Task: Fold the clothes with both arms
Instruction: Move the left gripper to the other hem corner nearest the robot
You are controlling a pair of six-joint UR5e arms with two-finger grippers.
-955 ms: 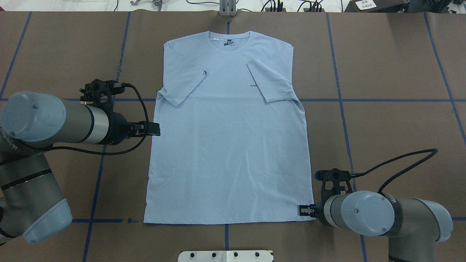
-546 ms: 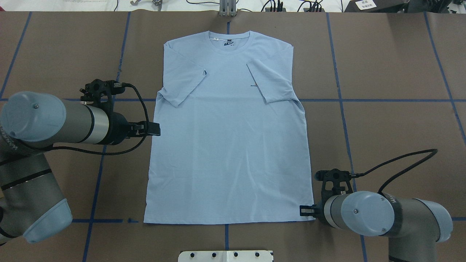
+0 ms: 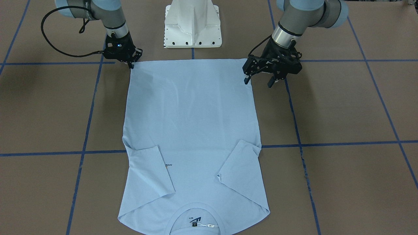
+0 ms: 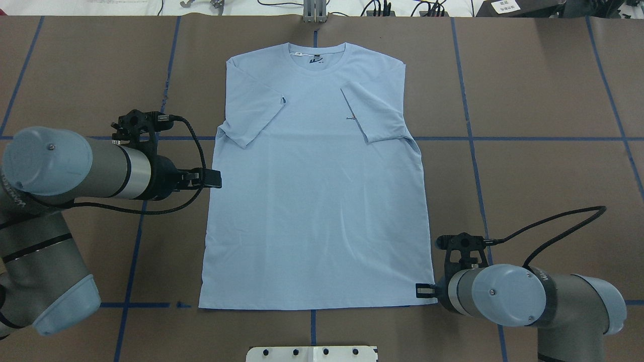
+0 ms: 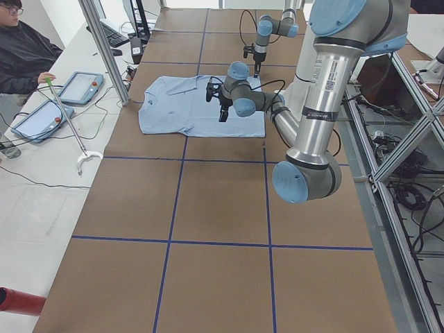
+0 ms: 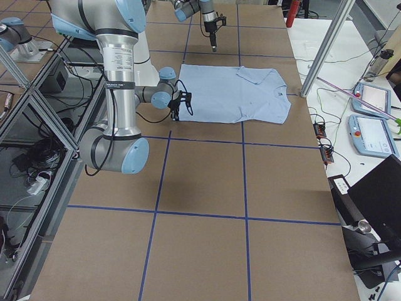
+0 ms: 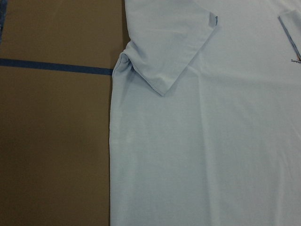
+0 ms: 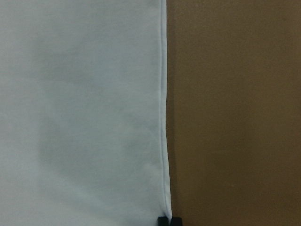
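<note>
With right gripper [image 3: 132, 64] clenched on a hem corner of the flat light blue short-sleeved T-shirt [image 3: 192, 130] stretching ahead of it, and left gripper [image 3: 257, 83] spread wide over the opposite side edge, seems mid-grasp. Next calls for lowering, pinching left, then lifting together.

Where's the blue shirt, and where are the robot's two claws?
T-shirt [image 4: 317, 201], overhead view, middle of its body.
Left gripper [image 3: 258, 83], front-facing view, midway between its spread fingertips.
Right gripper [image 3: 131, 65], front-facing view, at its fingertips by the hem corner.
</note>
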